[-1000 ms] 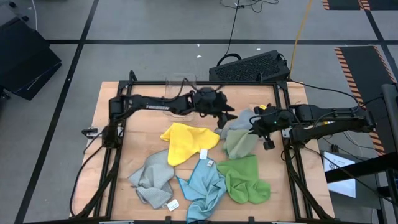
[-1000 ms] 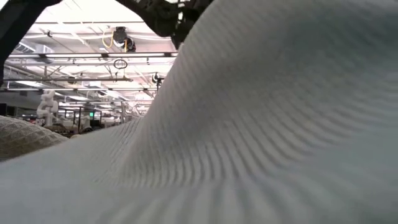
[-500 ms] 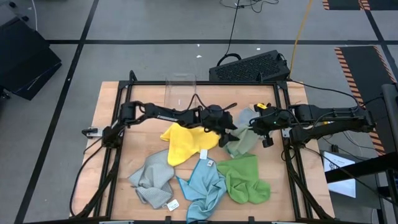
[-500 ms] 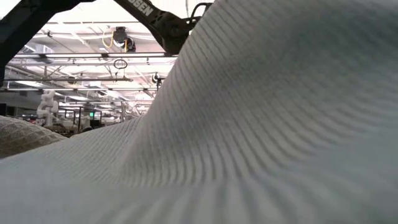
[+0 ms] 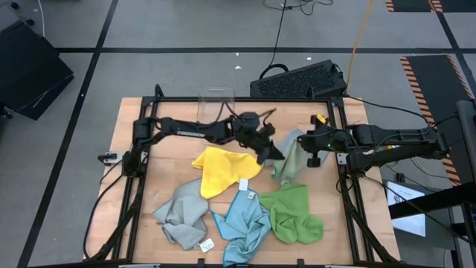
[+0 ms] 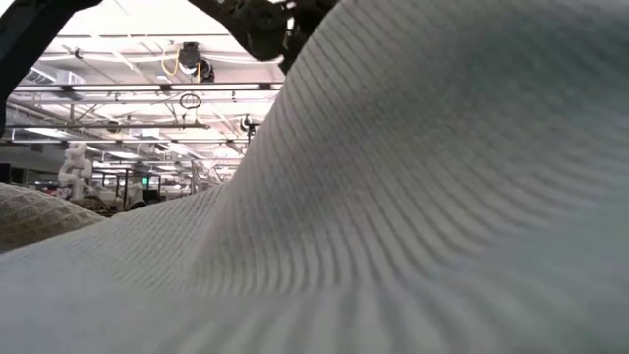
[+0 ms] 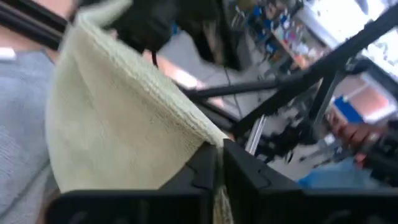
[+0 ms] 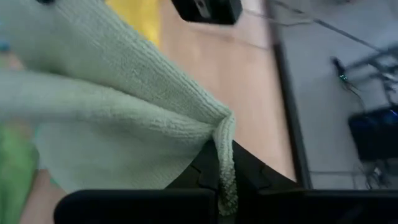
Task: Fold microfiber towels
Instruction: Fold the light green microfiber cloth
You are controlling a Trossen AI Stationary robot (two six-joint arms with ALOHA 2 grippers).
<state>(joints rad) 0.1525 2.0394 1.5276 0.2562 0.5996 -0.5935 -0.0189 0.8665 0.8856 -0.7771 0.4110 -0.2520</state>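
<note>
A pale green towel [image 5: 290, 162] is held up between my two grippers at the table's middle right. My left gripper [image 5: 273, 153] is shut on it from the left side. My right gripper [image 5: 302, 144] is shut on it from the right. A grey towel [image 5: 288, 138] lies partly under it. The yellow towel [image 5: 219, 170], another grey towel [image 5: 182, 212], the light blue towel [image 5: 245, 219] and the bright green towel [image 5: 294, 212] lie crumpled flat on the table. The low view is almost filled by a cloth right at the lens. My left gripper pinches the pale green towel's upper edge [image 7: 208, 135] between its two fingers, coming nearly level from the table's left. From there the edge runs up to the other gripper, and the cloth hangs below it. My right gripper pinches a bunched corner [image 8: 225, 124] of the same towel between its fingertips, slanting down from the table's right. The towel is lifted there and spreads out below the fingers, and its lower end [image 5: 285, 179] reaches the table.
A clear plastic bin [image 5: 216, 104] stands at the table's far edge, with a black speaker-like box beyond the frame. Black frame rails [image 5: 338, 141] border the table left and right. Bare wood [image 5: 171, 149] shows at the far left.
My left gripper went right toward the pale green towel, shut on its edge, rolled, and drew back a little toward the far edge. My right gripper's wrist turned in place. The towel, a wide crumpled lump before, is now drawn up into a narrower hanging shape.
</note>
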